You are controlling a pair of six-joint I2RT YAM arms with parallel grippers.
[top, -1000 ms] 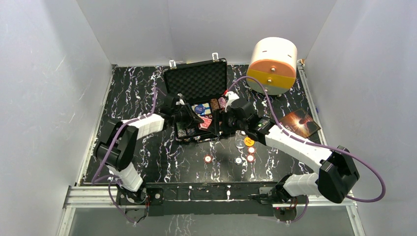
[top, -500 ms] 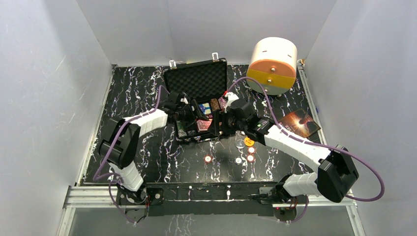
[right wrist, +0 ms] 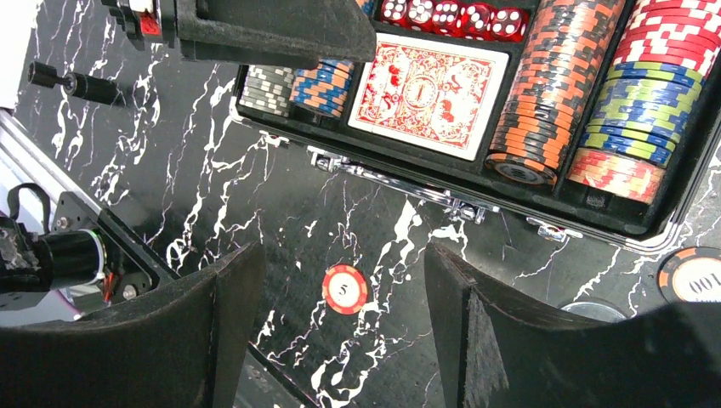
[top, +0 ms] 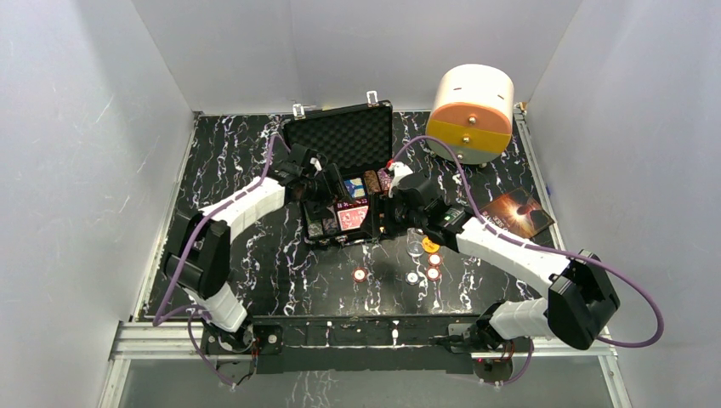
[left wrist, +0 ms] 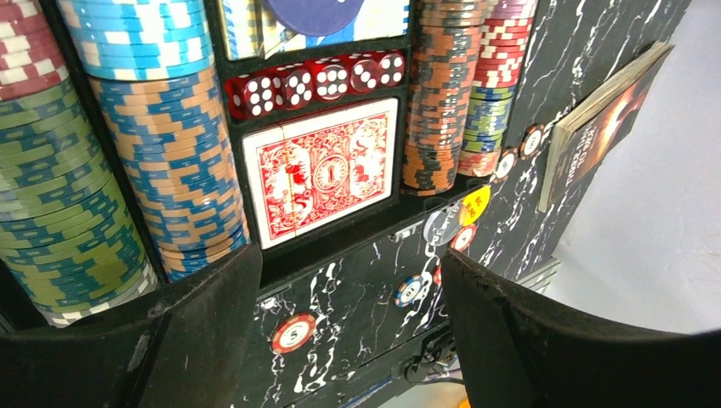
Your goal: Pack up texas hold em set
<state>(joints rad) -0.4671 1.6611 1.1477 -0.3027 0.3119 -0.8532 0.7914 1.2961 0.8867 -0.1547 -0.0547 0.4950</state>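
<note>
The black briefcase [top: 340,241] lies open at mid-table with its foam lid up. Rows of striped poker chips [left wrist: 170,161] fill its tray. The red-backed card deck [left wrist: 323,170] lies flat in its slot, with small red dice [left wrist: 315,82] behind it. My left gripper [top: 333,184] hangs open over the tray's back left with nothing between its fingers [left wrist: 204,323]. My right gripper [top: 384,223] is open and empty above the case's front right edge. Loose chips [top: 360,275] and a yellow disc [top: 430,245] lie on the table in front of the case.
A white-and-orange cylindrical box [top: 472,110] stands at the back right. A brown book [top: 519,212] lies right of the case. A clear grey disc [left wrist: 442,225] sits by the yellow one. White walls close in the black marbled table [top: 229,170].
My left gripper has opened and risen a little. The card deck, tilted a second ago, now lies flat in its slot. The right arm has barely moved.
</note>
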